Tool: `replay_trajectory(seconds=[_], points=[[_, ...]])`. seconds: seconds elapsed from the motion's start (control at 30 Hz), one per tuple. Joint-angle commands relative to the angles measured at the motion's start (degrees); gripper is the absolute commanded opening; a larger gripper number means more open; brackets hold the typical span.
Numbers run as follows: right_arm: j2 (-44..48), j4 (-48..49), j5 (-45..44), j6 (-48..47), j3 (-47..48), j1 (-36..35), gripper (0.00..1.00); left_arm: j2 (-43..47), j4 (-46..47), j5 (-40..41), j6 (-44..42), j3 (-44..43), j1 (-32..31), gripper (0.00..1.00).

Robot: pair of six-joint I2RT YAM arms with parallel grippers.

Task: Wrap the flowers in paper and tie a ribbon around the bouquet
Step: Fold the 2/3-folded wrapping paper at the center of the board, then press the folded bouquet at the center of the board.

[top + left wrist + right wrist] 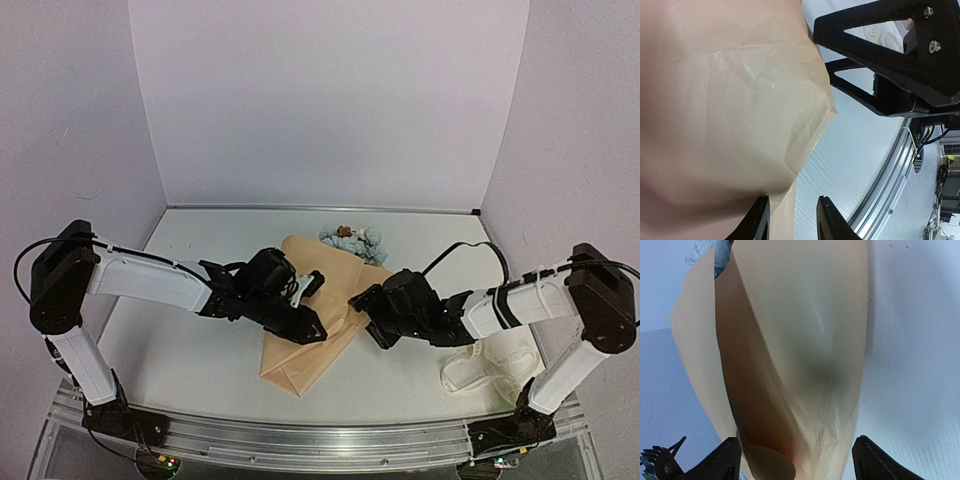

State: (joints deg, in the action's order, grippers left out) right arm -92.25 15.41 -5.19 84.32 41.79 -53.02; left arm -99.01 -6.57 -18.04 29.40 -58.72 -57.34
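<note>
Paper (300,352) lies folded into a loose cone mid-table, flowers (352,240) peeking from its far end. Left gripper (792,202) hovers at the cone's edge, jaws parted and gripping nothing. Right gripper (797,445) straddles the narrow end wide open, likely lining up a pinch, and ribbon (482,366) lies untied near the right arm's base.

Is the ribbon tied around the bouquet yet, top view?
No, the ribbon lies loose off to the right, clear of the bouquet.

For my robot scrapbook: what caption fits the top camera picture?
The left gripper and right gripper lean over the paper rolled around the flowers; the ribbon lies nearby.
</note>
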Motion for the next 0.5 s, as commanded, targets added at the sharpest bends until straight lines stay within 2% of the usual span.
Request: replay_trajectory(seconds=[0.0,0.23,0.47], points=[[-0.4,2.4,3.2,-5.3,1.3,1.9,0.74,-0.2,0.9,0.1,-1.9,-2.0,-0.1,0.33],[-3.5,1.3,12.0,-10.3,7.0,3.1,0.56,0.0,0.9,0.3,-2.2,-1.4,-0.1,0.3],[-3.4,-0.6,14.1,-14.7,8.5,3.1,0.53,-0.2,0.9,-0.4,-2.1,-1.2,-0.1,0.29]])
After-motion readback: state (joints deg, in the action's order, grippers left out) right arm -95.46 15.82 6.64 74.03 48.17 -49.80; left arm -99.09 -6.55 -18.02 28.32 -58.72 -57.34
